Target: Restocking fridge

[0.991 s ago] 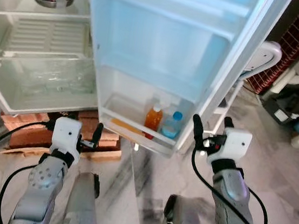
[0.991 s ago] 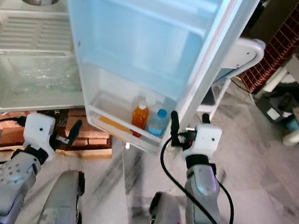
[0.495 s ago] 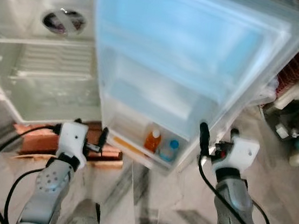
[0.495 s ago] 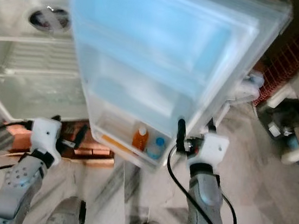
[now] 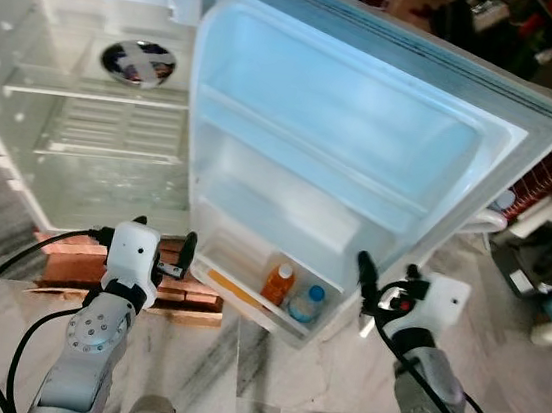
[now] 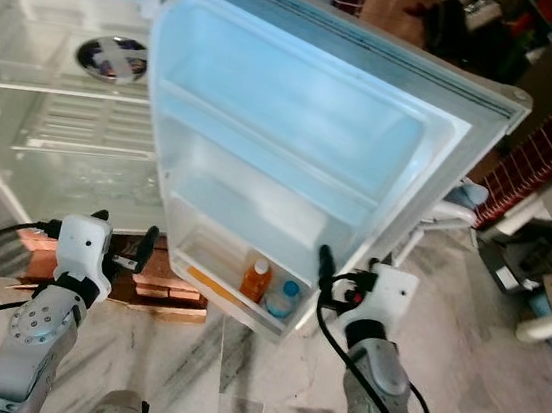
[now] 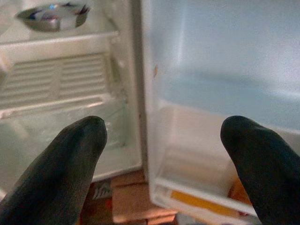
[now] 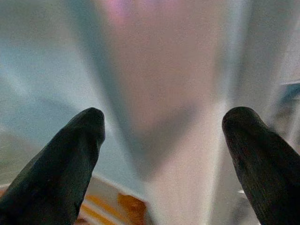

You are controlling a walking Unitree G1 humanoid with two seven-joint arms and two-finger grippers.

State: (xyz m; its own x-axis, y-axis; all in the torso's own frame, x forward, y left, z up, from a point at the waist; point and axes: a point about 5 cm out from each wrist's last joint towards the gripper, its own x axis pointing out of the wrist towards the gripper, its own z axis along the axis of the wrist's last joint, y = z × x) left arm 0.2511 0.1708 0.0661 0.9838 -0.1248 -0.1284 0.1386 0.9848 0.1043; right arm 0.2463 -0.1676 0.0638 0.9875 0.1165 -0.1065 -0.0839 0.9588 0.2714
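The fridge door (image 5: 361, 167) is standing swung wide toward the robot, its pale blue inner face turned up to the head camera, and the robot is facing it with both arms raised and nothing in either claw. The left claw (image 5: 161, 253) is hovering low in front of the door's hinge side, its two black fingers (image 7: 70, 164) spread well apart, pointing at the seam between the open cabinet and the door. The right claw (image 5: 388, 281) is hanging just beside the door's outer edge, fingers (image 8: 65, 159) likewise spread — the wrist view looks straight along that white edge, which I judge is why the arm is sitting there: close enough to steady or push the door. Down in the lowest door bin (image 5: 246, 286) an orange bottle (image 5: 278, 280) and a blue-capped bottle (image 5: 308, 303) are standing upright side by side, placed where tall drinks belong, with a flat yellow-orange thing lying along the bin beside them; I cannot tell what it is. The door shelves above are bare. Inside the cabinet (image 5: 92, 144) a metal bowl (image 5: 139, 61) is sitting on the upper glass shelf, above a ribbed shelf and a clear drawer. The fridge is resting on bricks (image 5: 72, 267) over a marble floor (image 5: 275, 378). With both claws unladen, I judge the robot is between items — either finished stocking or about to fetch more.
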